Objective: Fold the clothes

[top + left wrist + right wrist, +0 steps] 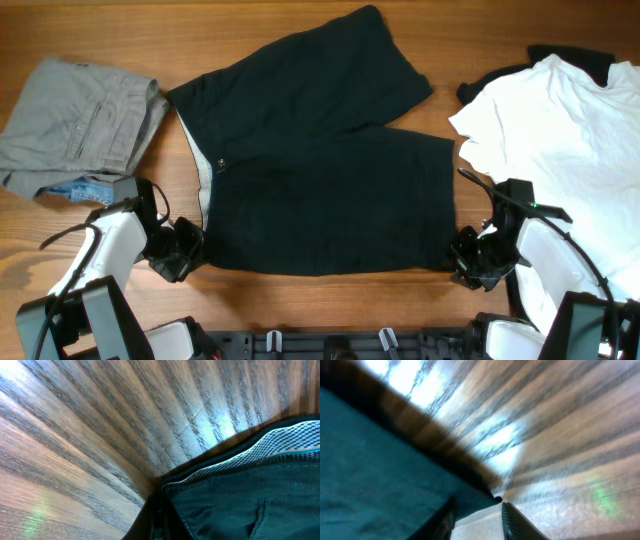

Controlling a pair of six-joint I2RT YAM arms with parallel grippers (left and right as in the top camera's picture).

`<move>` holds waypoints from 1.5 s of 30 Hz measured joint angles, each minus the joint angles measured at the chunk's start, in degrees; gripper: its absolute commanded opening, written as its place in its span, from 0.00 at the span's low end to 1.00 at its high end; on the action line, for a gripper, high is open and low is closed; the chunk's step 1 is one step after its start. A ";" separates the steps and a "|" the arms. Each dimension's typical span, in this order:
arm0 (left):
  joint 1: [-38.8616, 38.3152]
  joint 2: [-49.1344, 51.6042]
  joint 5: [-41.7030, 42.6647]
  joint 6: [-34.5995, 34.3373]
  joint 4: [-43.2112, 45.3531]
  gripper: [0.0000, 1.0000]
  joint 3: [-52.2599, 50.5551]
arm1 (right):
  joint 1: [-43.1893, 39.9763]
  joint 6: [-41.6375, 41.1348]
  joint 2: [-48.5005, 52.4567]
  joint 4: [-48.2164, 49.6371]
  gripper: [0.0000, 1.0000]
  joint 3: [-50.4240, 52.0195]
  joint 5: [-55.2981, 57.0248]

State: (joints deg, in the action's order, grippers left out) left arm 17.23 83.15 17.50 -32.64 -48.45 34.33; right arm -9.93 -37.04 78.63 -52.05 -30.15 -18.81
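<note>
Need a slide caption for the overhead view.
Left gripper and right gripper at near corners of black shorts; grey trousers, white T-shirt alongside.

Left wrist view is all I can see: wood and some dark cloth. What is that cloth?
Observer: A pair of black fabric shorts, spread flat on the brown wooden table.
Operator: Where's the other pincer?
Observer: The right pincer is at the shorts' other near corner, by a leg hem.
Operator: Any other clothes?
Observer: Grey fabric trousers on the robot's left, a white short-sleeved T-shirt on its right.
</note>
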 measured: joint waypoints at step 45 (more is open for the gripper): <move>-0.09 -32.81 4.35 5.79 -43.45 0.04 36.85 | 0.94 10.16 -4.42 -31.78 0.04 -66.73 1.07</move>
State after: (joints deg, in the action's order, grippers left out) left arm 17.15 50.35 21.85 -26.85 -91.90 71.18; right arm -8.99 -26.87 74.22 -83.83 -96.88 -17.74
